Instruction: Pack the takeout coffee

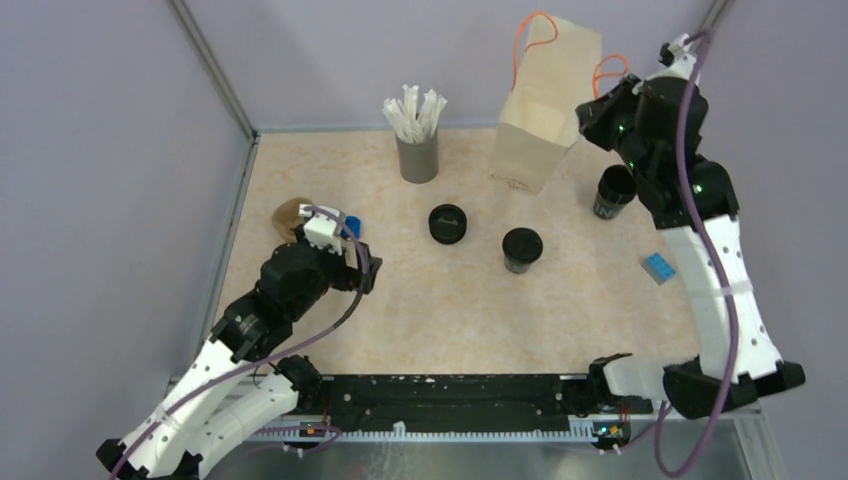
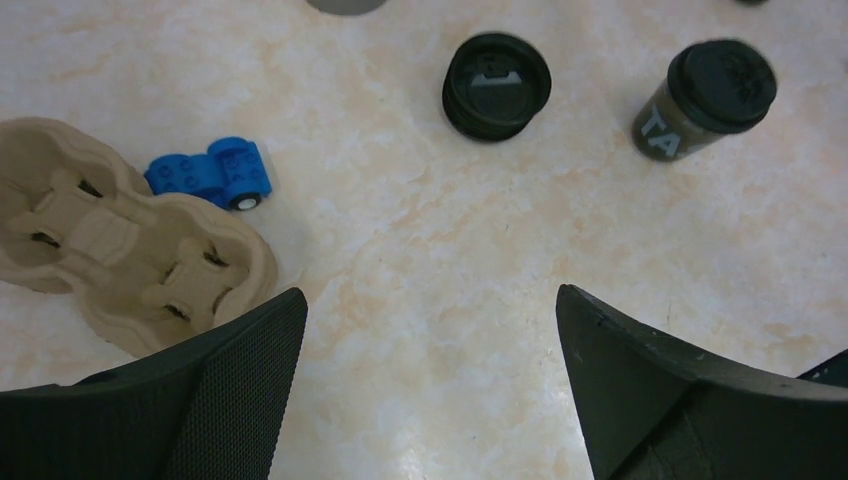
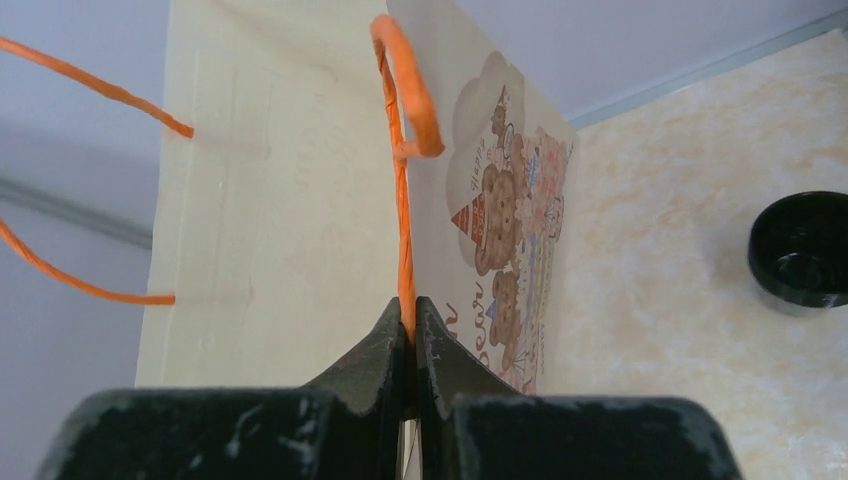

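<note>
My right gripper (image 3: 411, 318) pinched the orange handle (image 3: 403, 240) of the paper bag (image 3: 280, 220), left gripper (image 2: 430, 295) hung spread; takeout coffee (image 1: 522, 250) stood mid-table, apart from it; risk: handle slipping free, or my pull toppling the bag.

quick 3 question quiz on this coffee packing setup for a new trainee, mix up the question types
1. Fill in the blank (inside/outside): the lidded black cup stands ___ the paper bag.
2. Multiple choice: what is the right gripper shut on?
A) the lidded black cup
B) the paper bag's orange handle
C) nothing at all
3. True or false: the left gripper is open and holds nothing.

Key: 1 outside; 2 B; 3 true.
</note>
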Robot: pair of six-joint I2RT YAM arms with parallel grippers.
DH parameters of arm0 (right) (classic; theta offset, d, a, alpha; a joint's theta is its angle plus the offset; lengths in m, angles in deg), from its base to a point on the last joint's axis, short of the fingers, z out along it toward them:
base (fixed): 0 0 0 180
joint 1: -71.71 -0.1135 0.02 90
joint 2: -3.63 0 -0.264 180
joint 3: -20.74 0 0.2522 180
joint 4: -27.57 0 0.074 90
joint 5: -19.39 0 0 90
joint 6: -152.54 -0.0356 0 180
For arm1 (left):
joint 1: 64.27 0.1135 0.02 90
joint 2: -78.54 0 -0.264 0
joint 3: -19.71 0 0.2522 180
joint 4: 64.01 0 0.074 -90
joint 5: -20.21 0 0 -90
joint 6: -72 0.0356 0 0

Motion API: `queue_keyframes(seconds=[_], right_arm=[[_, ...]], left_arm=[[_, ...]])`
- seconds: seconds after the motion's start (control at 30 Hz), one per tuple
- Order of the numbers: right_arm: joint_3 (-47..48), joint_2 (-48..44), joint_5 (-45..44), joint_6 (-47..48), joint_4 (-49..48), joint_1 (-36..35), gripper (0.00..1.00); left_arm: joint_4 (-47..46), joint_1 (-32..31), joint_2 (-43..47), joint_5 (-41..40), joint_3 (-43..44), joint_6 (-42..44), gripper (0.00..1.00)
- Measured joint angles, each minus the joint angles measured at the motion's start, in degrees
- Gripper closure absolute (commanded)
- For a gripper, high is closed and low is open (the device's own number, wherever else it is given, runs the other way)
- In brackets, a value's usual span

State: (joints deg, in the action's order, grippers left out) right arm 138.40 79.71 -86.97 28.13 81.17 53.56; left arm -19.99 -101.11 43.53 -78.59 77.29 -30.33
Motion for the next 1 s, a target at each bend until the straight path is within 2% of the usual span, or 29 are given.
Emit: queue_keyframes(seconds=[0.2,0.37,0.53,0.77,1.0], right_arm=[[-10.6,-11.6,14.1,-0.2,-0.1,-0.6,1.00],[-17.0,-14.6,24.2,-0.3,1.5,-3.8,1.00],[-22.4,-17.7,31.3,-0.4,2.8,-8.6,1.00],[-29.4,-19.4,32.2,-1.2,0.1,-18.8,1.00],[-38.4,-16.1,28.4,-2.8,-5.7,-23.6,1.00]], left_arm=[[1.4,0.0,0.0,-1.9,10.1,-0.2,0.01],[2.1,0.0,0.7,-4.2,17.6,0.0,0.01],[3.6,0.0,0.9,-6.6,19.7,0.2,0.01],[3.7,0.0,0.5,-10.9,16.4,-0.9,0.01],[4.1,0.0,-4.8,-14.2,12.1,-6.3,0.01]])
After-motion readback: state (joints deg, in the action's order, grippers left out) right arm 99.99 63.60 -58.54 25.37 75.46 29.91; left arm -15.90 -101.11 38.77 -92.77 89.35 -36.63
